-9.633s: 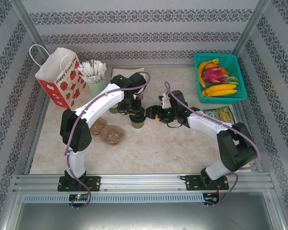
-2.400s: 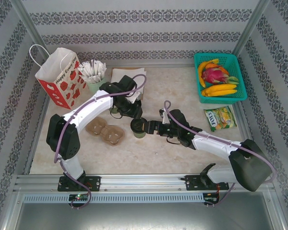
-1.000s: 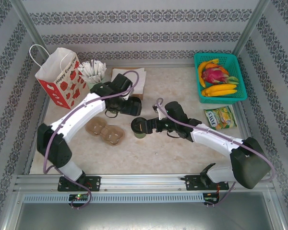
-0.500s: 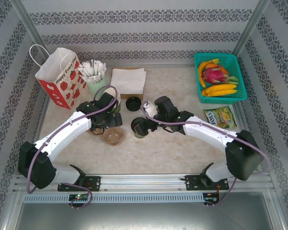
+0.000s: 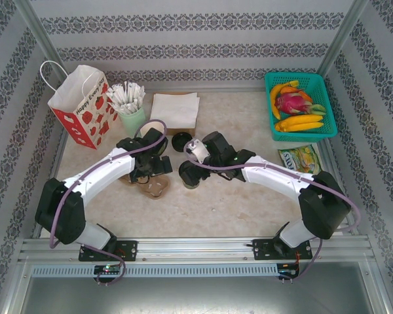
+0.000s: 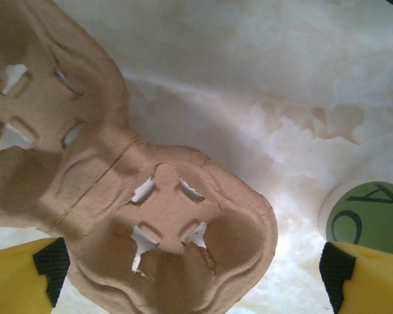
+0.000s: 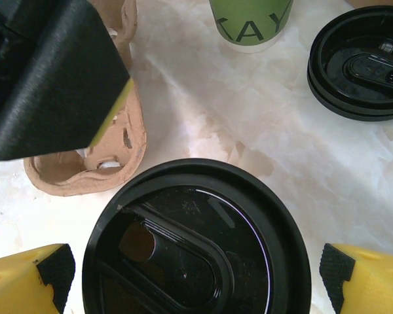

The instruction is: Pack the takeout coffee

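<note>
Far left, a red-and-white paper gift bag point(image 5: 82, 104) stands upright, and just to its right a pale green cup of white sticks point(image 5: 131, 108). Moving in, here's the left gripper point(image 5: 154, 167), hanging over the brown moulded-pulp two-cup carrier point(image 5: 150, 185). From the left wrist its jaws are spread as wide as they go, yellow fingers with black pads point(image 6: 49, 261) out at either side of the carrier's point(image 6: 170, 222) nearer well, and nothing between them. They don't touch the pulp. Just beyond that arm sits a stack of lidless cream-rimmed cups point(image 5: 154, 126). Centre stage now: the olive-green paper cup with the round black plastic lid point(image 5: 190, 173) stands upright on the pale marble-look tabletop point(image 5: 216, 209), just right of the carrier. The right gripper point(image 5: 196, 159) is directly above it. The right wrist looks down at a slant on the lid point(image 7: 196, 242), with the jaws wide open and one pad point(image 7: 56, 271) on each side, both just clear of the rim, so no grip. Just beyond the cup lie loose black plastic lids point(image 5: 181, 142), with white napkins point(image 5: 175, 110) farther back. Far right is a teal plastic basket point(image 5: 269, 104) of fruit, with a green snack packet point(image 5: 300, 159) lying flat nearer in.
</note>
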You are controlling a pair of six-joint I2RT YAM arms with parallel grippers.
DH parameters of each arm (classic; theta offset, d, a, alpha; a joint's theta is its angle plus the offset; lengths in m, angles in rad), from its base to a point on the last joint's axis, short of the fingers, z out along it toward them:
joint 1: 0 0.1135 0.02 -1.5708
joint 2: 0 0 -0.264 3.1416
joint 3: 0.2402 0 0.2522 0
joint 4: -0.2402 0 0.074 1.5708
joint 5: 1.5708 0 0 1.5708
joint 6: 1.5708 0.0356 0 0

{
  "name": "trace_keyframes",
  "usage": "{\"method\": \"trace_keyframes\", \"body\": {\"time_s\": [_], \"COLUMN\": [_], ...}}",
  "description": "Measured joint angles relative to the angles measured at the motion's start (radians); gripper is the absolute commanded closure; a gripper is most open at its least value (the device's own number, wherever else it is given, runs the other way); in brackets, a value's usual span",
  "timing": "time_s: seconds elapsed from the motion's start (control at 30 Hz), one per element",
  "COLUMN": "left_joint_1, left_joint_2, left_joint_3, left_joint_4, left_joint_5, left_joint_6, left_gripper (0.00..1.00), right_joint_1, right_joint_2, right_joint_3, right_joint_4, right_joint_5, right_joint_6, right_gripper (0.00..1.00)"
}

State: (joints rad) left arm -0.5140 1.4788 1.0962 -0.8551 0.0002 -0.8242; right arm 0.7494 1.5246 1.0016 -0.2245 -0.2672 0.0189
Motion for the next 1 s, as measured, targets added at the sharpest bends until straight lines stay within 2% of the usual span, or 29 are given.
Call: {"method": "trace_keyframes", "body": {"time_s": [0.27, 0.4, 0.67, 1.0], "left_joint_1": [-0.001, -0.002, -0.008, -0.010], "left_joint_2": [0.027, 0.054, 0.083, 0.100], "left_joint_3": [0.000, 0.000, 0.000, 0.000], "left_joint_4": [0.024, 0.034, 0.053, 0.060], "left_joint_5": [0.037, 0.050, 0.069, 0.075], "left_joint_6": [0.000, 0.000, 0.000, 0.000], "left_gripper": [0.00, 0.00, 0.00, 0.00], "right_joint_1": [0.008, 0.013, 0.021, 0.013], "right_joint_2": [0.028, 0.033, 0.039, 0.034], "right_joint_3": [0.005, 0.005, 0.002, -0.019], "right_joint_4": [-0.006, -0.002, 0.014, 0.050], "right_joint_5": [0.043, 0.042, 0.042, 0.032], "right_joint_6": [0.004, 0.009, 0.030, 0.085], "right_gripper": [0.04, 0.11, 0.13, 0.23]}}
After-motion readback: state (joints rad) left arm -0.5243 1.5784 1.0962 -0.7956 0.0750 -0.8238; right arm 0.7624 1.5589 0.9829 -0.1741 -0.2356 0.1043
